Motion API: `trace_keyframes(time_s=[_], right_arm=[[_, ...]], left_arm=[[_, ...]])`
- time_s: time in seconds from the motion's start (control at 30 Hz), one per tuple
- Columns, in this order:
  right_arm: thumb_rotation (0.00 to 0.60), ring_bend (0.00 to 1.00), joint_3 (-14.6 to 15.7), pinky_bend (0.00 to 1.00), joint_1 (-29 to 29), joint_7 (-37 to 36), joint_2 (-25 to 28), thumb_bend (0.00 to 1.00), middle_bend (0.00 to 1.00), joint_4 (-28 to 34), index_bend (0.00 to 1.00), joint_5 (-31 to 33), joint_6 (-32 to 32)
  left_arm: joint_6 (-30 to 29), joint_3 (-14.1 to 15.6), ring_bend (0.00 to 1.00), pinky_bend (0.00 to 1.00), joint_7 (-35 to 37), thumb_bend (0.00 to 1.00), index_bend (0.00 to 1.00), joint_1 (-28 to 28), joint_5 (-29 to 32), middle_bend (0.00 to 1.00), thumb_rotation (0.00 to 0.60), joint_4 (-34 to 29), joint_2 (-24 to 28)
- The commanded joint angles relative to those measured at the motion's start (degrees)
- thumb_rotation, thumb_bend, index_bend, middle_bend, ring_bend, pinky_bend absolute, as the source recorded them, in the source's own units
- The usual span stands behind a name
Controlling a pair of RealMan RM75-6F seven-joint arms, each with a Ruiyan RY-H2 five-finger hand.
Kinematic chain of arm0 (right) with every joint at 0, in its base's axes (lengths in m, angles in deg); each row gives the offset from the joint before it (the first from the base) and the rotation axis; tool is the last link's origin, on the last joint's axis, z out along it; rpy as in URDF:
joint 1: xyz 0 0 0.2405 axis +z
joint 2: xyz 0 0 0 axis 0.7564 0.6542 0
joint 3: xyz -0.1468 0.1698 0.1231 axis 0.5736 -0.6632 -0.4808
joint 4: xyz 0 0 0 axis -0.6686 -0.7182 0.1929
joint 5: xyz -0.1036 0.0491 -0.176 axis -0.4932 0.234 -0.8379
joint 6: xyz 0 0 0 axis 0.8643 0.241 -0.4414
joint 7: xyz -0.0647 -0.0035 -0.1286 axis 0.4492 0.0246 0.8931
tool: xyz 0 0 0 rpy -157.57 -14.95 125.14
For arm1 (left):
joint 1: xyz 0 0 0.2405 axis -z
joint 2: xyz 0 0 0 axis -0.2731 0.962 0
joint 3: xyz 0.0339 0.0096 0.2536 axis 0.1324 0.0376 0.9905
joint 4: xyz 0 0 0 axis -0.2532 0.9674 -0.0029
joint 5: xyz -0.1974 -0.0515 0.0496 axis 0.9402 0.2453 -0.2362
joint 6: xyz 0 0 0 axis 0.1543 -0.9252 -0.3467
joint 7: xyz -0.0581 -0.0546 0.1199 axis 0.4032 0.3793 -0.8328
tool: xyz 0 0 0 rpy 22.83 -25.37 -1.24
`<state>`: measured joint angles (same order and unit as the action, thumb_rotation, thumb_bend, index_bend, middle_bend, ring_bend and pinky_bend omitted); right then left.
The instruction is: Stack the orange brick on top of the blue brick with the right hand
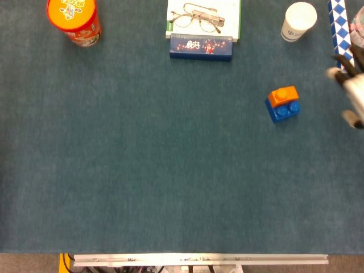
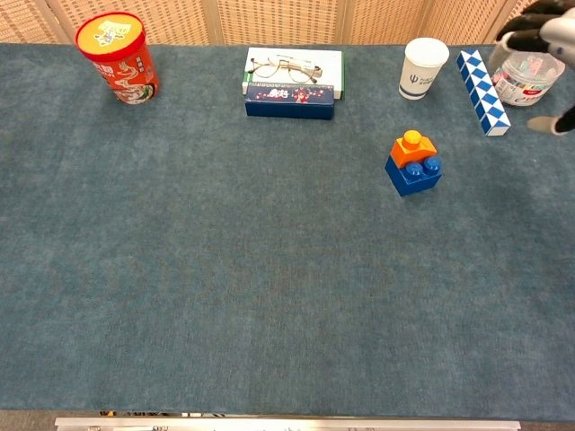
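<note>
The orange brick (image 1: 283,95) (image 2: 412,146) sits on top of the blue brick (image 1: 284,109) (image 2: 415,174) on the right part of the blue table mat. My right hand (image 1: 350,85) (image 2: 544,54) is at the far right edge of both views, well clear of the bricks, fingers spread and holding nothing. Only part of it shows. My left hand appears in neither view.
A white paper cup (image 1: 298,21) (image 2: 423,67) and a blue-white checkered bar (image 1: 340,25) (image 2: 482,80) stand behind the bricks. A clear container (image 2: 528,79) is at the far right. Glasses on a box (image 1: 203,25) sit at back centre, a red canister (image 1: 74,21) at back left.
</note>
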<state>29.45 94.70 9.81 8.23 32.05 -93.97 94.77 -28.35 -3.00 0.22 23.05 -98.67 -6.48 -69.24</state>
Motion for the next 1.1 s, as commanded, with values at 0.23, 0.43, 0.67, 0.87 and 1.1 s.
trace_keyframes(time_s=[0.23,0.43,0.67,0.87,1.1], right_arm=[[0.6,0.02,-0.6,0.12,-18.0,0.5,-6.3,0.19,0.16,-7.5,0.3,-11.5,16.1],[0.6,0.02,-2.7,0.12,-25.4,-6.3,-10.6,0.19,0.16,-13.6,0.3,-15.5,20.4],[0.6,0.02,-4.0,0.12,-28.9,-9.1,-10.0,0.19,0.16,-14.4,0.3,-17.9,21.1],[0.6,0.02,-5.5,0.12,-32.1,-10.0,-11.0,0.19,0.16,-16.8,0.3,-22.2,22.5],[0.6,0.02,-8.2,0.12,-34.5,-12.8,-12.3,0.19,0.16,-19.9,0.3,-22.3,20.5]], left_arm=[[-1.6,-0.3,0.38,0.53,2.1,0.0,0.46,0.5,-2.1,0.46,0.6,2.6,-2.0],[-1.8,-0.4,0.38,0.53,2.3,0.0,0.46,0.7,-2.3,0.46,0.6,3.3,-2.6],[-2.6,-0.1,0.38,0.53,1.7,0.0,0.46,0.7,-3.3,0.46,0.6,2.4,-2.5],[-4.2,0.2,0.38,0.53,0.2,0.0,0.46,0.4,-4.6,0.46,0.6,1.9,-2.8],[-3.5,0.1,0.38,0.53,0.5,0.0,0.46,1.3,-5.1,0.46,0.6,2.4,-2.4]])
